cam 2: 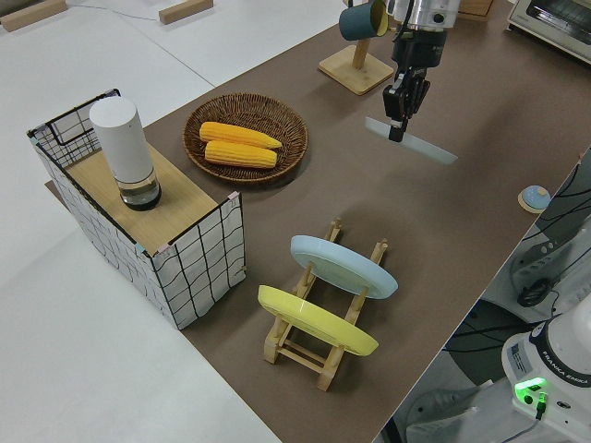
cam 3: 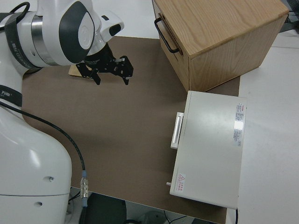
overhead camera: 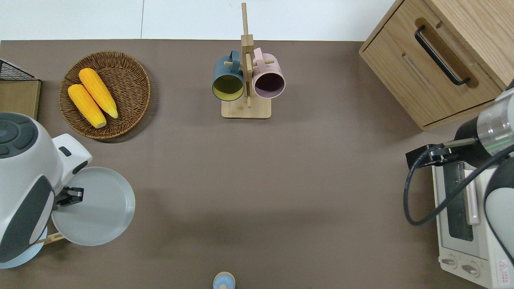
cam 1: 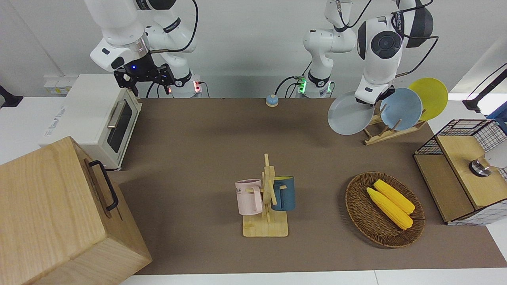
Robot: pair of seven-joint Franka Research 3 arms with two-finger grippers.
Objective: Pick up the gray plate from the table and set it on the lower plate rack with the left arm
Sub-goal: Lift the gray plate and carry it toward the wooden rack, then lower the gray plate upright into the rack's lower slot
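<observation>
My left gripper [cam 1: 374, 102] [overhead camera: 74, 194] [cam 2: 399, 115] is shut on the rim of the gray plate [cam 1: 350, 113] [overhead camera: 94, 206] [cam 2: 420, 143]. It holds the plate in the air, steeply tilted. In the overhead view the plate hangs over the brown table [overhead camera: 257, 180], just beside the lower plate rack [cam 1: 392, 132] [overhead camera: 50, 239] [cam 2: 323, 355], toward the table's middle. A sky-blue plate [cam 1: 401, 109] [cam 2: 342, 266] and a yellow plate [cam 1: 429, 93] [cam 2: 314, 318] stand in the rack's slots. My right gripper [cam 1: 144, 79] [cam 3: 112, 70] is parked and open.
A wicker basket [overhead camera: 132, 80] with two corn cobs lies farther from the robots than the rack. A mug stand [overhead camera: 245, 72] holds two mugs. A wire crate [cam 2: 199, 249], toaster oven [cam 1: 99, 118], wooden drawer cabinet [cam 1: 59, 213] and small blue knob [cam 1: 271, 100] are also on the table.
</observation>
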